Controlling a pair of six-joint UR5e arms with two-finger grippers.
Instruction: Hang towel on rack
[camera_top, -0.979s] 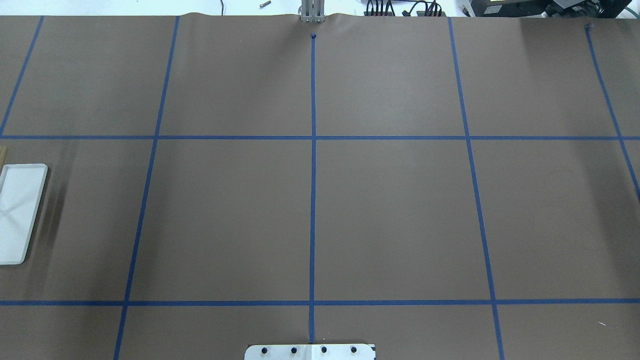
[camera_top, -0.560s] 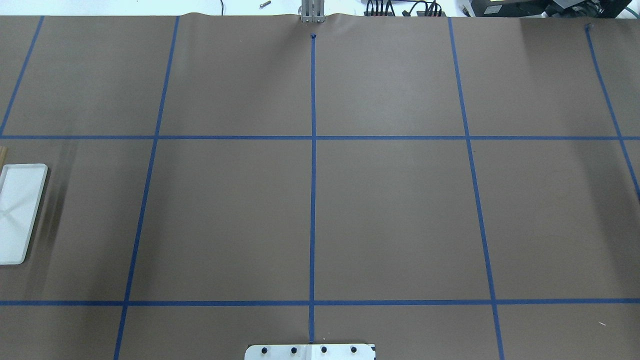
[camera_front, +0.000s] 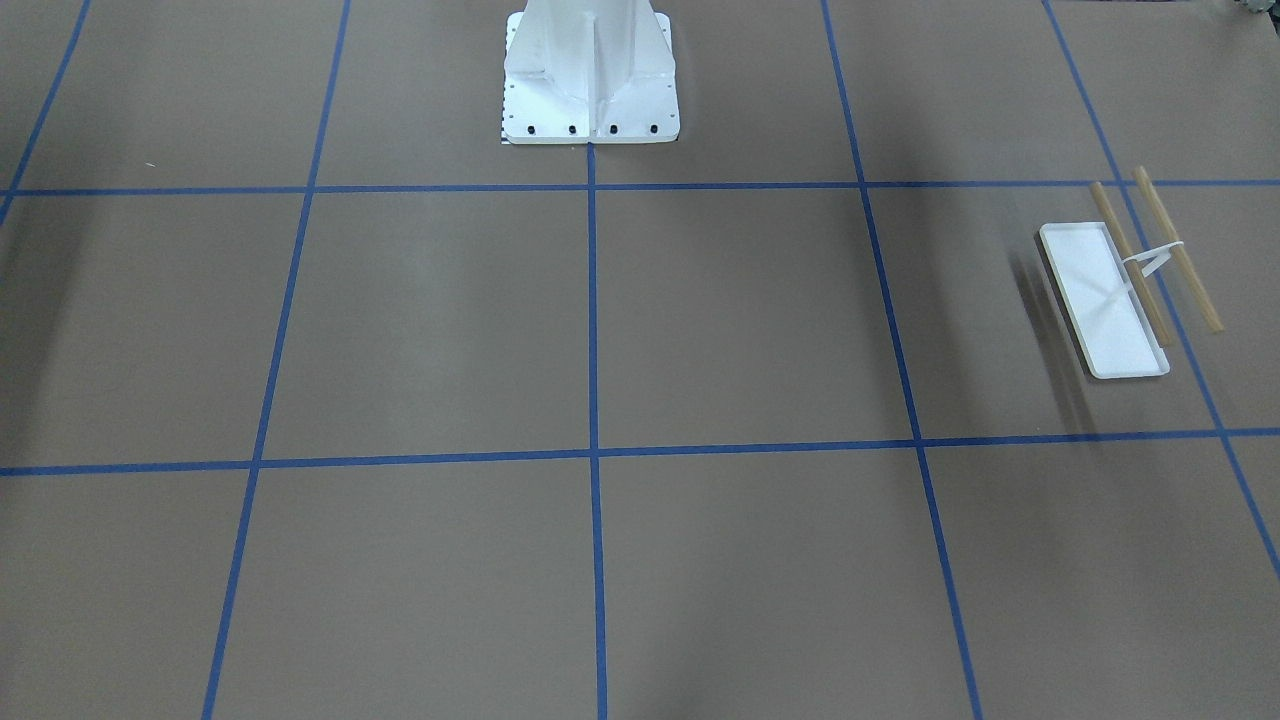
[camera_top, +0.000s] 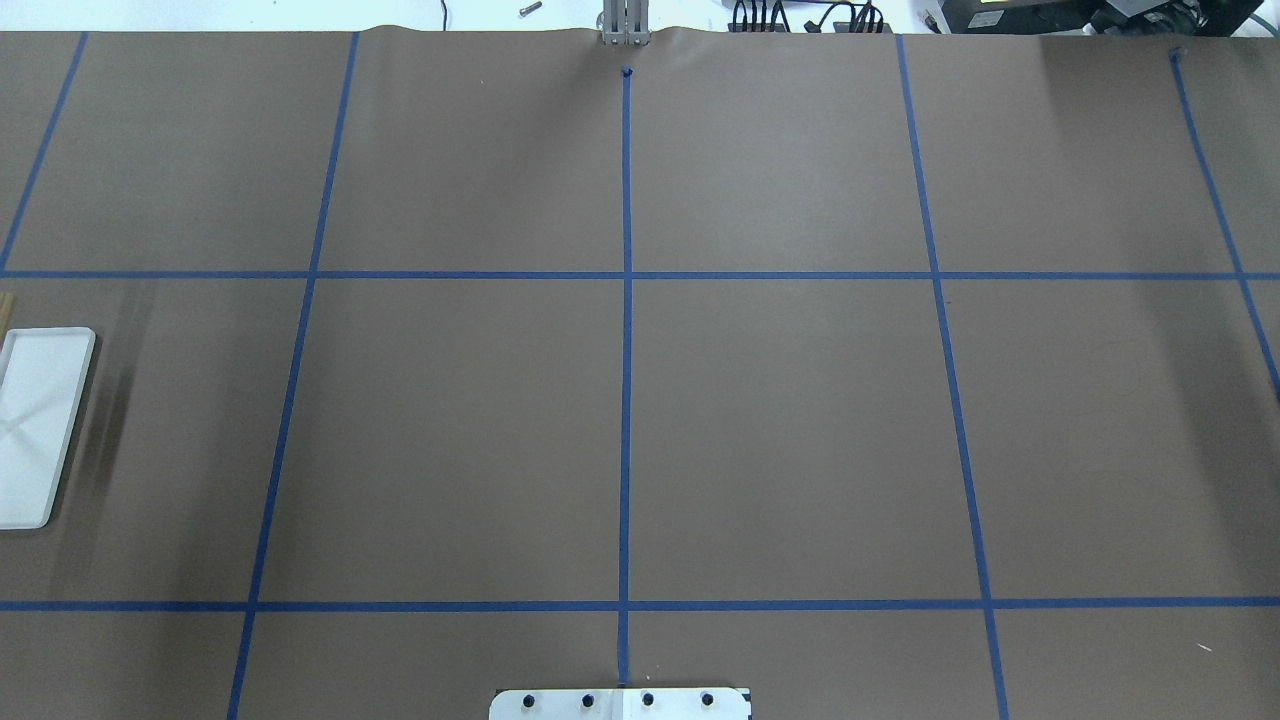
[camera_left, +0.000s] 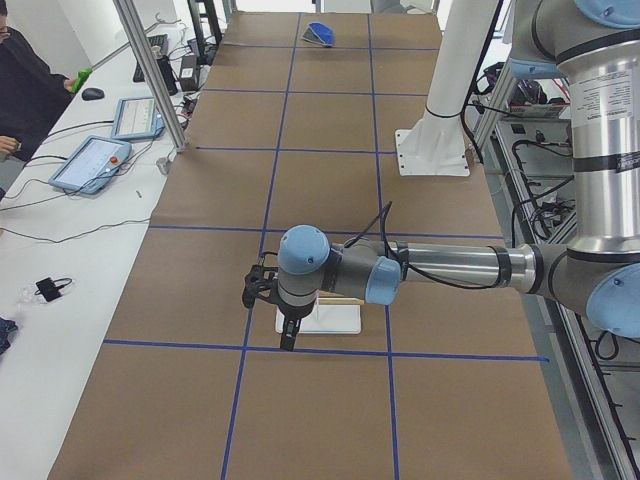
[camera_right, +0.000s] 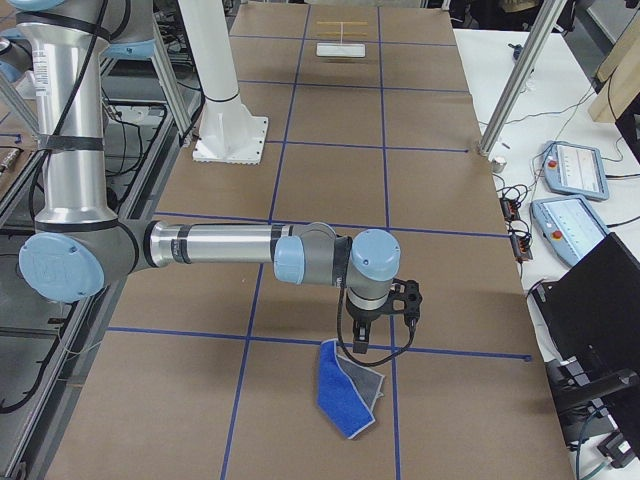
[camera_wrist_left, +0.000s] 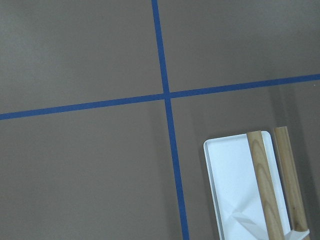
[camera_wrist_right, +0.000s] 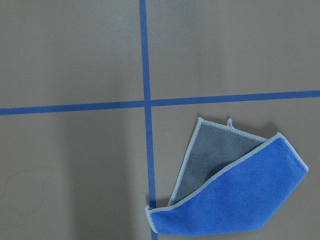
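Note:
The rack (camera_front: 1105, 300) has a flat white base and two wooden rods (camera_front: 1170, 250). It stands at the table's end on my left; its base edge shows in the overhead view (camera_top: 35, 430) and the left wrist view (camera_wrist_left: 232, 185). The blue towel (camera_right: 345, 395) lies folded over on the table at the far right end, its grey underside showing in the right wrist view (camera_wrist_right: 235, 200). My left gripper (camera_left: 288, 335) hangs well above the rack (camera_left: 330, 318). My right gripper (camera_right: 358, 340) hangs well above the towel's edge. I cannot tell whether either is open or shut.
The white robot pedestal (camera_front: 590, 80) stands at the middle of the table's robot side. Blue tape lines (camera_top: 625, 350) divide the brown table cover into squares. A metal post (camera_right: 515, 80) and tablets (camera_right: 570, 165) stand beside the table on the operators' side.

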